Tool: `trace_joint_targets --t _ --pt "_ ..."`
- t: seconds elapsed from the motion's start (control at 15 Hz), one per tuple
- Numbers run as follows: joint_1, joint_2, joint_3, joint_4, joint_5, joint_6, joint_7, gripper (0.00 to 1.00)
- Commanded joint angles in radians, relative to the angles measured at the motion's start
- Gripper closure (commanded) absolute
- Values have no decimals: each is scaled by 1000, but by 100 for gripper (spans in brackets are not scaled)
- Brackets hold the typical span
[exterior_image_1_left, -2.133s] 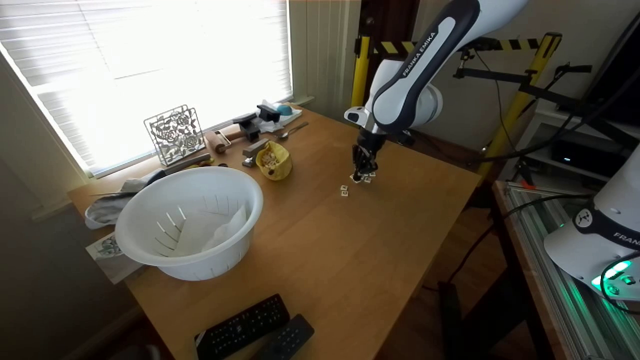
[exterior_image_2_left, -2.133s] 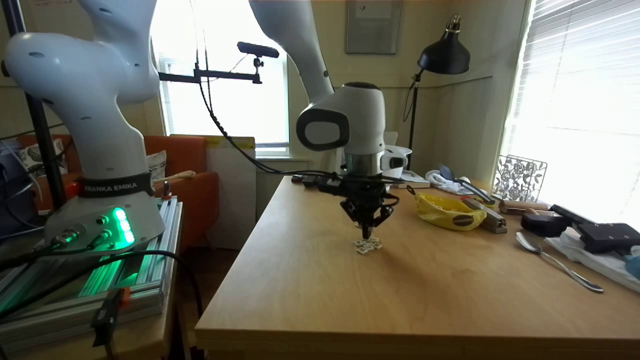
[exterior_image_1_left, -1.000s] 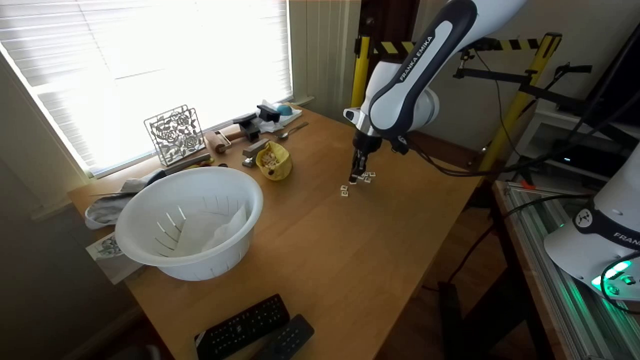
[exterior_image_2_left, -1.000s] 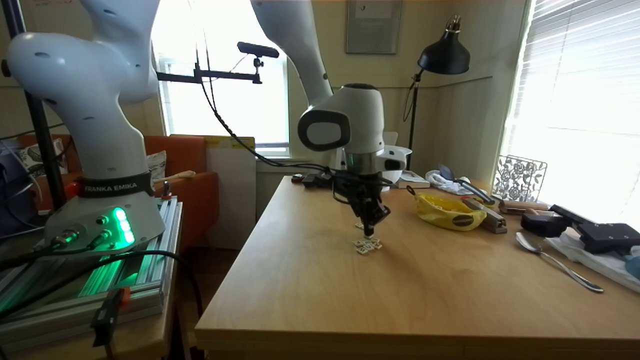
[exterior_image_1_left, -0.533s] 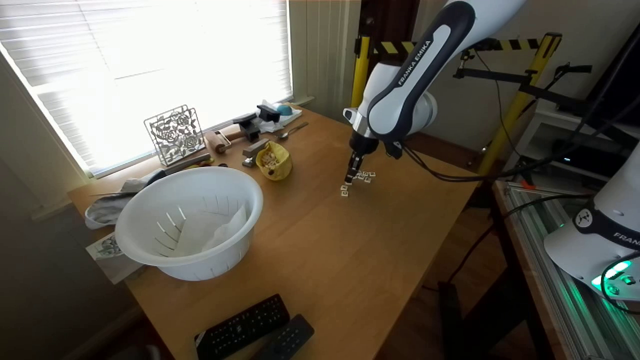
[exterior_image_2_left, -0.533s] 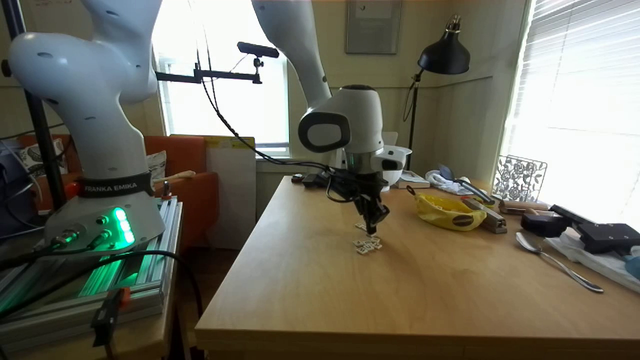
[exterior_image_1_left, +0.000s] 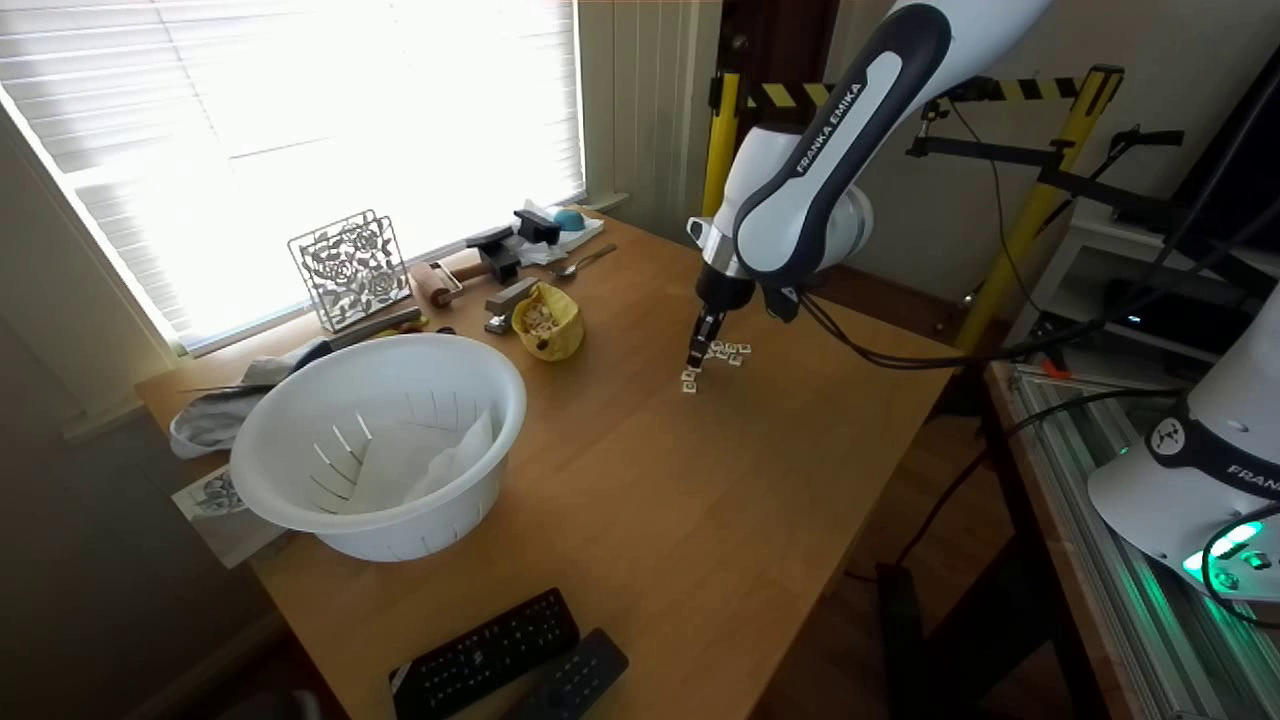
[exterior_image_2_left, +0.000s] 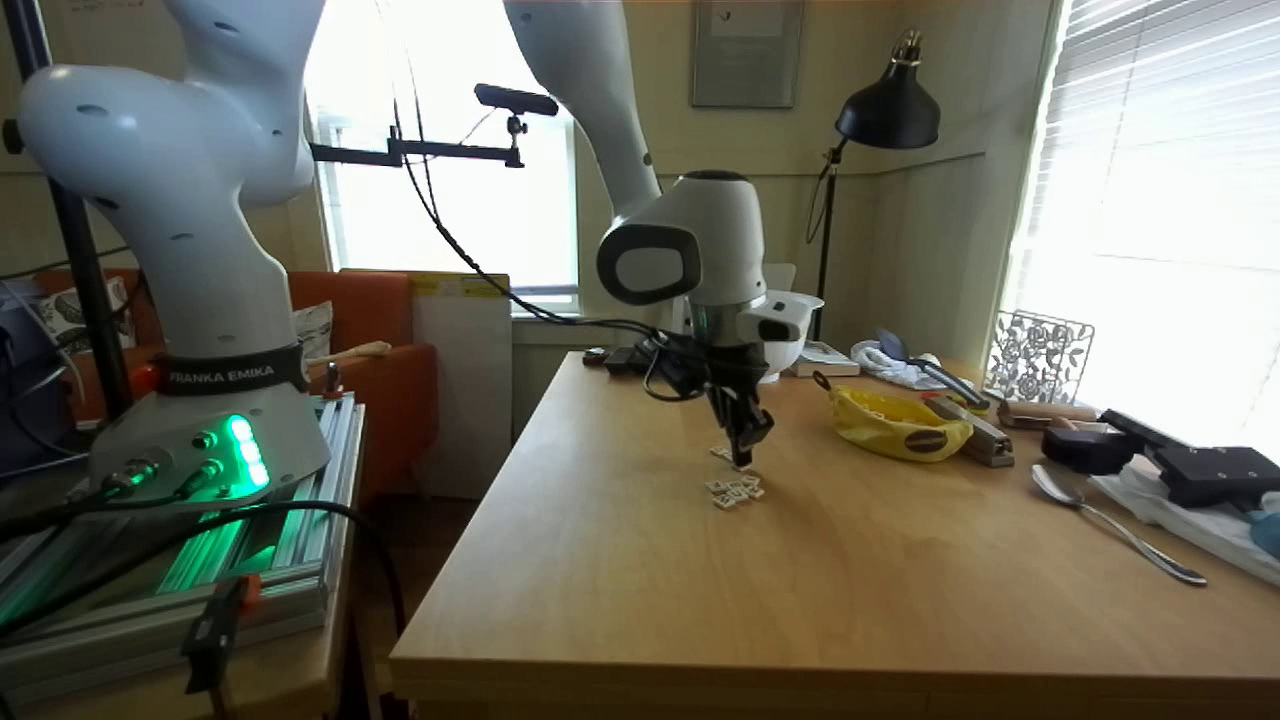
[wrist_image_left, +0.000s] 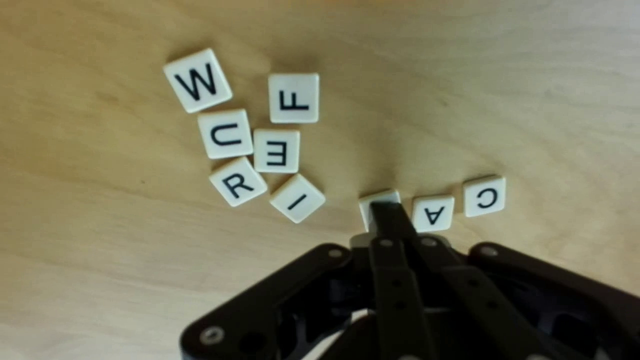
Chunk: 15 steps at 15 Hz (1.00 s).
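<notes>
Across the table (wrist_image_left: 150, 280) comes the covered tile (wrist_image_left: 372, 198), shifted toward the A (wrist_image_left: 433, 214) and C (wrist_image_left: 484, 196), now just beside the A, the gripper (wrist_image_left: 395, 217) closed finger against finger over it, apparently pressing to drag rather than pinch.

Letter tiles (wrist_image_left: 276, 151) on the table (exterior_image_1_left: 640, 500)

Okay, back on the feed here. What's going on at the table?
The robot's tool is shut, its tips over a white letter tile, hiding its letter; whether they press on it, I can't tell. That one lies beside the A tile, with the C tile beyond, in a rough row on the table. Six other tiles (W, U, F, E, R, I) lie apart in a loose cluster.
</notes>
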Motion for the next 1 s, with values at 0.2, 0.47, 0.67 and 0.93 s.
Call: trace_joint_targets --t 0.2,0.47,0.67,0.93 --pt "10 63 4 31 -31 23 59 100" --pt "7 69 14 38 -34 19 54 100" --pt "4 73 22 43 -36 13 47 100" --pt "3 70 25 42 -48 1 40 100"
